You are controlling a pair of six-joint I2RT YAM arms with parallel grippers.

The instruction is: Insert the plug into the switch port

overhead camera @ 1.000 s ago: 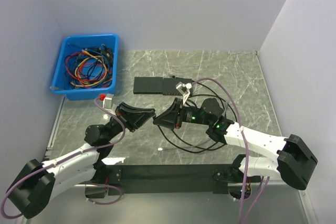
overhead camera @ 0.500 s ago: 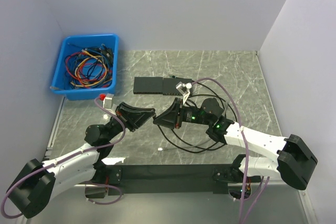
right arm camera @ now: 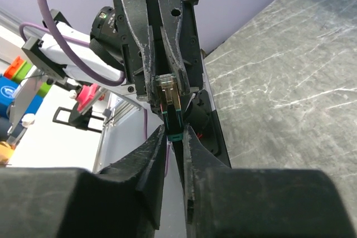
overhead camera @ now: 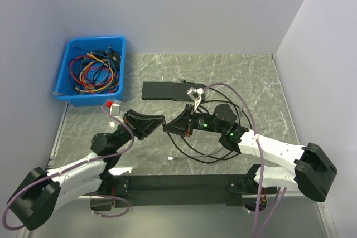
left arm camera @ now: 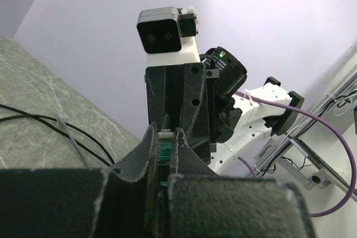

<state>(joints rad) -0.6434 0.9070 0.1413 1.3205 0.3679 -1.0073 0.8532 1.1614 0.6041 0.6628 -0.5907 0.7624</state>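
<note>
The plug (left arm camera: 164,143), clear-tipped with a teal-green boot, is held where my two grippers meet tip to tip above the table's middle. My left gripper (overhead camera: 162,121) is shut on the plug's clear end (right arm camera: 169,94). My right gripper (overhead camera: 165,129) is shut on the plug's boot (right arm camera: 174,129), and the black cable (overhead camera: 195,151) trails from there onto the table. The switch (overhead camera: 167,90), a flat black box, lies farther back near the middle. The plug is well in front of the switch and hardly shows in the top view.
A blue bin (overhead camera: 75,100) full of coloured cables stands at the back left. The black cable loops over the table under my right arm (overhead camera: 262,146). White walls close in the left, back and right sides.
</note>
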